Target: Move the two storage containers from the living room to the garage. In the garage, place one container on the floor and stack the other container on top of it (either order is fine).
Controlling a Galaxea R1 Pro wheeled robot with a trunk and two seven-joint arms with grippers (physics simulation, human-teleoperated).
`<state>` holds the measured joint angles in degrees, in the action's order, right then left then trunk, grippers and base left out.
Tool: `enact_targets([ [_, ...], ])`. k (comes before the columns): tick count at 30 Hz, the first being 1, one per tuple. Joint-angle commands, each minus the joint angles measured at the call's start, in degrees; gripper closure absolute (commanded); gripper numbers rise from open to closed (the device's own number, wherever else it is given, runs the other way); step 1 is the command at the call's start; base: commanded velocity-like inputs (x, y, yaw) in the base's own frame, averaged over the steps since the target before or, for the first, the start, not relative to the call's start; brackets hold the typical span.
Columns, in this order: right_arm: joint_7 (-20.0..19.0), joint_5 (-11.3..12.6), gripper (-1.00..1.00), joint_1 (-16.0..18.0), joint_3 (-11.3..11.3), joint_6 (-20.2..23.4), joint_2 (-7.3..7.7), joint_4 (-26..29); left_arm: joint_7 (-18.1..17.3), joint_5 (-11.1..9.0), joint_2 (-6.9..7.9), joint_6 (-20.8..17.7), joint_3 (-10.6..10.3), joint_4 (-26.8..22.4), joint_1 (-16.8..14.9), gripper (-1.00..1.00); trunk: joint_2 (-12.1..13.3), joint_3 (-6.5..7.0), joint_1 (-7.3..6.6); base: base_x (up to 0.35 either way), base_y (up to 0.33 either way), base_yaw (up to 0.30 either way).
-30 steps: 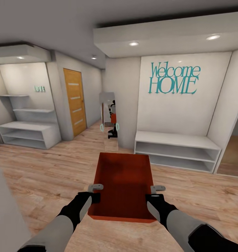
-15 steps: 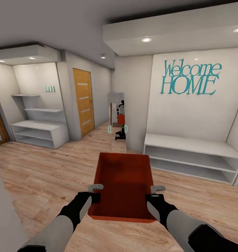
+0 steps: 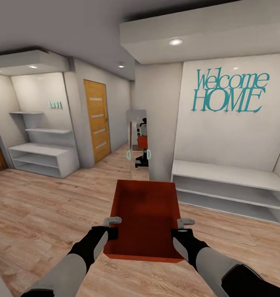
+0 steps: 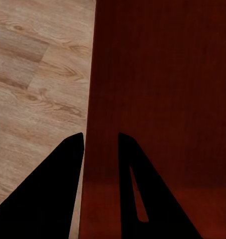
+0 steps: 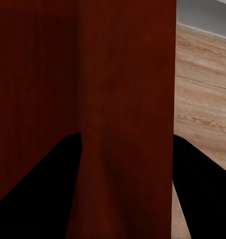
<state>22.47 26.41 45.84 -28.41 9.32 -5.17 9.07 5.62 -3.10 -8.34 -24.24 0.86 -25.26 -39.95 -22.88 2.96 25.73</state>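
Note:
One orange-red open-topped storage container point(image 3: 146, 214) hangs in front of me above the light wood plank floor point(image 3: 41, 210), held level between both arms. My left gripper point(image 3: 112, 227) is shut on its left side wall near the near corner. My right gripper point(image 3: 182, 227) is shut on the right side wall opposite. In the left wrist view the gripper point(image 4: 100, 135) has one dark finger on each side of the container's wall point(image 4: 162, 74). The right wrist view shows the same: that gripper point(image 5: 126, 137) straddles the red wall point(image 5: 122, 64).
A low white bench shelf point(image 3: 226, 181) runs along the right wall under teal "Welcome HOME" lettering point(image 3: 230, 93). White stepped shelves point(image 3: 45, 159) stand at the left, beside a wooden door point(image 3: 97, 119). A corridor with a mirror point(image 3: 137, 140) lies straight ahead.
The whole picture has shifted: the camera turned left and came a little closer to the walls. The container and both grippers keep the same hold and position in front of me.

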Motion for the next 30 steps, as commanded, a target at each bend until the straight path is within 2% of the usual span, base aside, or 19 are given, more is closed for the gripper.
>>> enact_targets([
  [1, 0.4, -0.7, 1.00, 0.0, 0.2, 0.5, -0.01, 0.6, 0.5, -0.7, -0.10, -0.3, -0.4, 0.0, 0.0, 1.00, 0.0, -0.02, 0.05, 0.322, 0.000, 0.000],
  [19, 0.5, -0.7, 1.00, 0.0, 0.2, 0.5, -0.01, 0.6, 0.5, -0.6, -0.10, -0.3, -0.4, 0.7, 0.0, 1.00, 0.0, -0.02, 0.05, 0.322, 0.000, 0.000],
  [30, 0.5, -0.7, 1.00, 0.0, 0.2, 0.5, -0.01, 0.6, 0.5, -0.6, -0.10, -0.3, -0.4, 0.7, 0.0, 1.00, 0.0, -0.02, 0.05, 0.322, 0.000, 0.229],
])
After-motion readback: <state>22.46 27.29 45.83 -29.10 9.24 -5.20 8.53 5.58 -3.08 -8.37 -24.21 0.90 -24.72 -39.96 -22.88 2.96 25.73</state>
